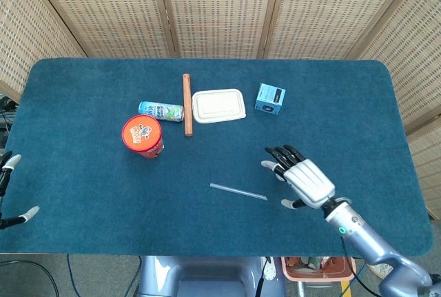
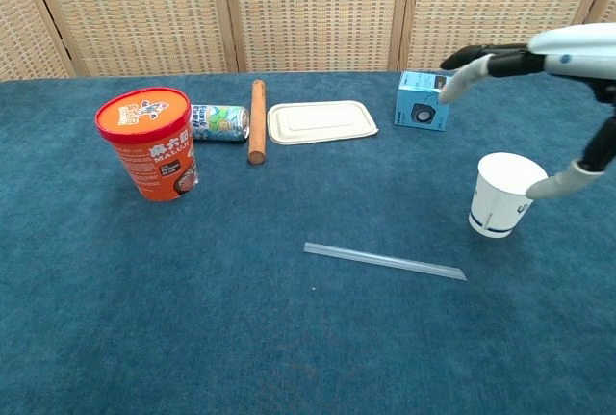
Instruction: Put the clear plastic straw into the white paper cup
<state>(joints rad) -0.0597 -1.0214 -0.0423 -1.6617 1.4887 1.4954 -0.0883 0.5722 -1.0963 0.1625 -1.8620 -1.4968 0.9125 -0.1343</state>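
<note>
The clear plastic straw (image 1: 238, 191) (image 2: 385, 261) lies flat on the blue table, near its front middle. In the chest view the white paper cup (image 2: 505, 194) stands upright to the right of the straw's end. My right hand (image 1: 301, 176) (image 2: 568, 49) hovers over the cup with fingers spread and holds nothing; it hides the cup in the head view. In the chest view its thumb reaches down beside the cup's rim. My left hand (image 1: 7, 169) shows only fingertips at the table's left edge, spread apart and empty.
An orange lidded tub (image 1: 142, 135) stands left of centre. Behind it lie a drink can (image 1: 160, 111), a wooden rod (image 1: 187, 104), a white lidded box (image 1: 218, 105) and a small blue box (image 1: 270, 98). The table's blue cloth (image 1: 83, 187) is bare around the straw.
</note>
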